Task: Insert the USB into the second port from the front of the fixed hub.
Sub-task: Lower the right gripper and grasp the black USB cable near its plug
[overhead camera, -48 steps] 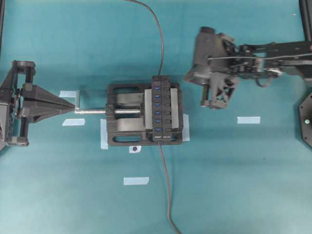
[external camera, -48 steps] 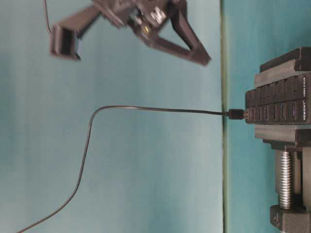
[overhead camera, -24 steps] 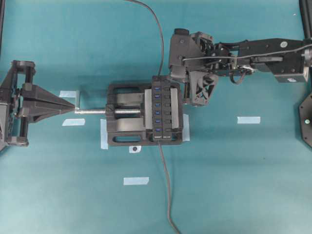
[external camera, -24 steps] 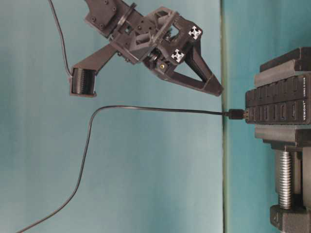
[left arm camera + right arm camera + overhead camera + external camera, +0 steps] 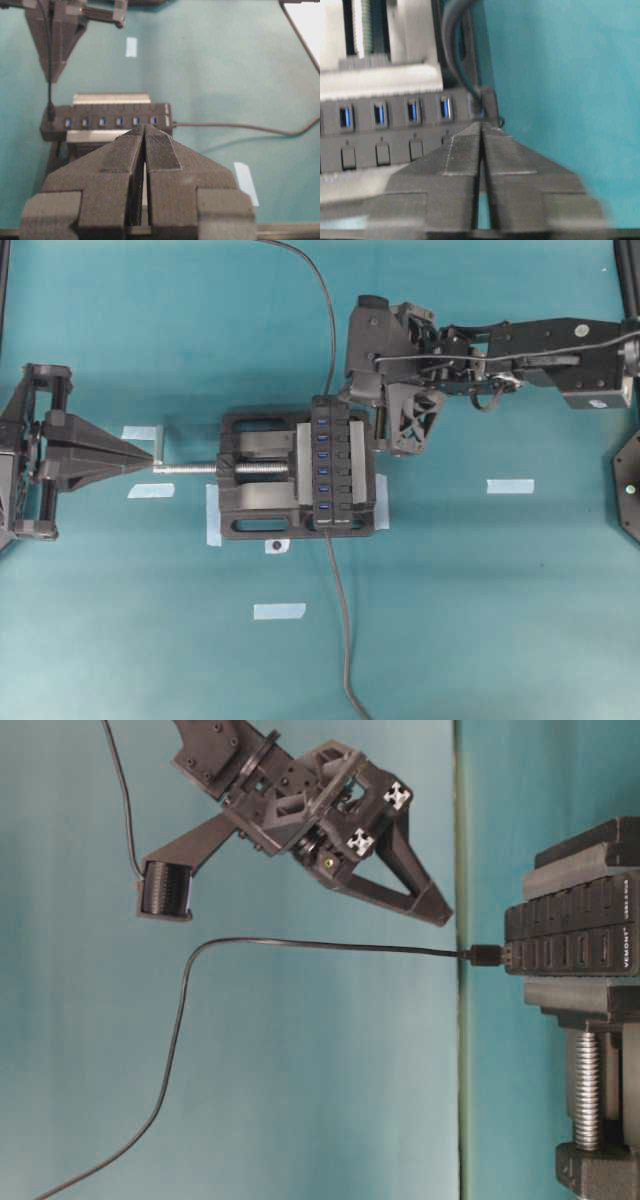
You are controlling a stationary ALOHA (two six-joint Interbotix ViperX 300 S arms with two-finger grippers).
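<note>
The fixed hub [image 5: 335, 465] is a black strip with blue ports, clamped in a vise [image 5: 255, 475]. The USB [image 5: 487, 956] stands plugged into the port at the hub's far end. Its thin cable [image 5: 333, 340] runs away to the back. In the left wrist view the USB [image 5: 50, 111] rises from the leftmost port of the hub [image 5: 107, 120]. My right gripper [image 5: 372, 425] hangs tilted just above that far end, right beside the USB, shut and empty. Its tips [image 5: 481, 126] lie over the hub [image 5: 395, 135]. My left gripper [image 5: 155, 455] is shut and empty by the vise screw.
The hub's own cable [image 5: 340, 620] leaves its front end toward the near table edge. Pieces of pale tape [image 5: 510, 486] lie on the teal table [image 5: 500, 620] around the vise. The silver vise screw [image 5: 190, 468] points at my left gripper.
My right arm has swung left and down from the right side to the hub's far end, then settled slightly closer. The left arm, hub and USB have not moved.
</note>
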